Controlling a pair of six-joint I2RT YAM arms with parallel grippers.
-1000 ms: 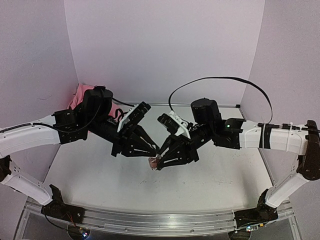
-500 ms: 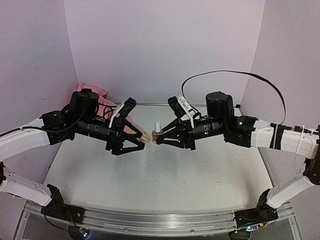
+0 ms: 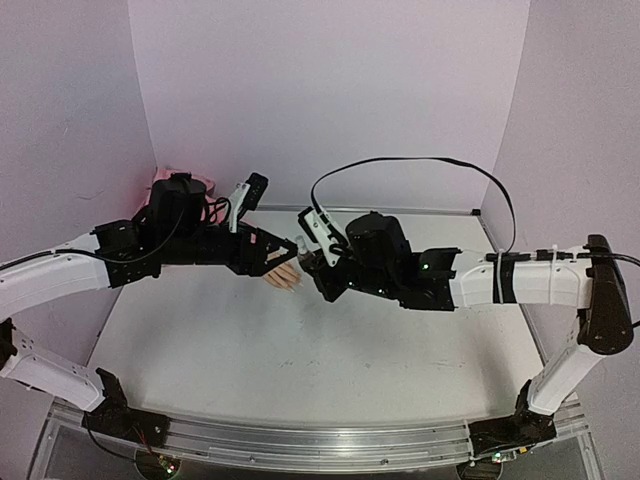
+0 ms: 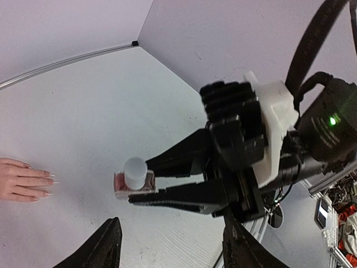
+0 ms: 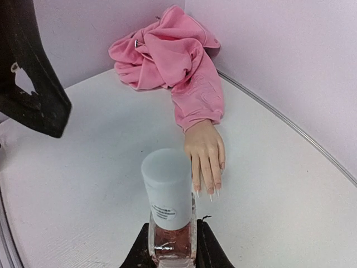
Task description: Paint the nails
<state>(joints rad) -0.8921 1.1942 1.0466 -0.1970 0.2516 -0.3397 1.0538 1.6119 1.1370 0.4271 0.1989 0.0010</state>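
A small pinkish polish bottle (image 5: 167,223) with a white cap (image 5: 166,184) sits upright between the jaws of my right gripper (image 5: 170,237), which is shut on it. Just beyond lies the flesh-coloured mannequin hand (image 5: 205,153), palm down, with its pale nails (image 5: 211,192) pointing at the bottle. My left gripper (image 4: 173,223) hangs open and empty, its fingers (image 4: 106,245) on either side below the bottle (image 4: 134,180). From above, the left gripper (image 3: 292,245) and the right gripper (image 3: 308,262) meet over the hand (image 3: 283,276).
A crumpled pink sleeve (image 5: 173,67) runs from the hand's wrist into the back left corner (image 3: 165,180). Pale walls close in the back and both sides. A black cable (image 3: 400,165) arches over the right arm.
Both arms have moved back and left, carrying the bottle over to the mannequin hand. The left gripper, shut at the bottle's cap a second ago, has opened and let go.
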